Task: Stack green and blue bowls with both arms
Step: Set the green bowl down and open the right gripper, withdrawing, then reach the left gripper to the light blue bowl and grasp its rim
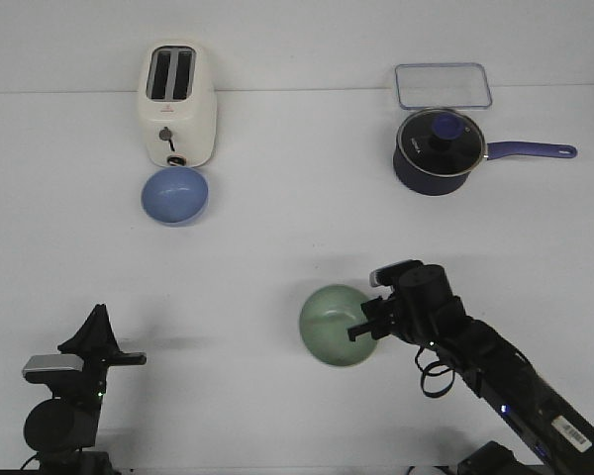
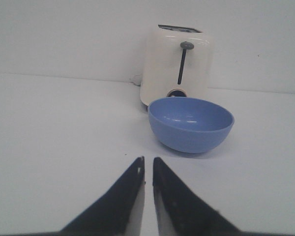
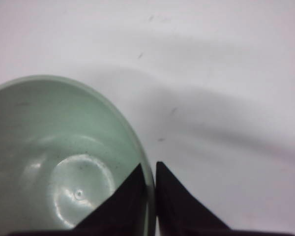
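The pale green bowl (image 1: 335, 325) is near the table's middle front; my right gripper (image 1: 364, 327) is shut on its right rim, one finger inside and one outside. In the right wrist view the green bowl (image 3: 54, 162) fills one side and the rim runs between the fingertips of my right gripper (image 3: 150, 169). The blue bowl (image 1: 175, 194) stands upright in front of the toaster, far left back. My left gripper (image 1: 97, 332) is at the front left, shut and empty, well short of the blue bowl (image 2: 191, 123), with its tips (image 2: 148, 164) nearly touching.
A cream toaster (image 1: 179, 104) stands just behind the blue bowl. A dark navy saucepan (image 1: 439, 148) with a glass lid and a handle pointing right sits at the back right, with a clear plastic box (image 1: 443, 85) behind it.
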Motion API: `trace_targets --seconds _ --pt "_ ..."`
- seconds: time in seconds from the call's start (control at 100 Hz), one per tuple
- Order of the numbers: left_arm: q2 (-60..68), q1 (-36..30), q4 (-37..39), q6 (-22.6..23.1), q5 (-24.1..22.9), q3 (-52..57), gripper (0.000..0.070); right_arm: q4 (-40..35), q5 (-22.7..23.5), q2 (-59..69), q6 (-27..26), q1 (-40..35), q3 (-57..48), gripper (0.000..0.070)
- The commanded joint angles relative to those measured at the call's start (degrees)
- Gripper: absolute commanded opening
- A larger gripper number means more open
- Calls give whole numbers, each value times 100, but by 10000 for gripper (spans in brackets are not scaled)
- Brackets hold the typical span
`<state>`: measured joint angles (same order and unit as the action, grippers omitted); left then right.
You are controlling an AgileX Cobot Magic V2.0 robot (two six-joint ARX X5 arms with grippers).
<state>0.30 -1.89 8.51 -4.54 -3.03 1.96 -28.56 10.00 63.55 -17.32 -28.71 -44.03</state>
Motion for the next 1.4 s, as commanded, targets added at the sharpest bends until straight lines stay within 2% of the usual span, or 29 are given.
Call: trace_targets --seconds 0.0,0.27,0.32,0.41,0.47,0.62,0.69,0.79,0.91,0.98,1.3,1.34,1.39 --pt "-11 11 59 -245 4 -105 15 142 -151 195 -221 -238 52 0" --pt "-11 11 57 -951 4 -105 15 302 -472 968 -81 -605 76 3" --pt "-11 11 61 -1067 4 -105 15 326 -466 1029 -31 -610 76 47" --pt "-11 11 61 -1314 4 -105 14 367 -411 1032 33 -610 68 227" --pt "-11 11 59 -1523 4 -98 14 363 -404 953 44 -592 44 300" --pt "-11 11 55 -2332 4 0 11 365 -409 404 109 -411 28 313" --pt "-9 11 35 -2531 35 85 12 350 -448 44 116 -273 28 313" --pt "15 11 -225 -2533 245 310 12 273 -667 -538 269 2 31 312" --pt "315 11 -879 -2476 310 837 14 284 -1329 -1279 326 256 127 310" --pt "717 11 -1082 -2334 308 1226 15 374 -1554 -1707 326 358 317 310" --pt "4030 11 -1154 -1794 157 3136 19 560 -1606 -2806 321 522 1314 306" --pt "4489 11 -1145 -1768 164 3379 46 538 -1606 -2813 323 522 1314 306" --pt "5045 11 -1141 -1746 184 3687 158 546 -1600 -2811 321 522 1314 306"
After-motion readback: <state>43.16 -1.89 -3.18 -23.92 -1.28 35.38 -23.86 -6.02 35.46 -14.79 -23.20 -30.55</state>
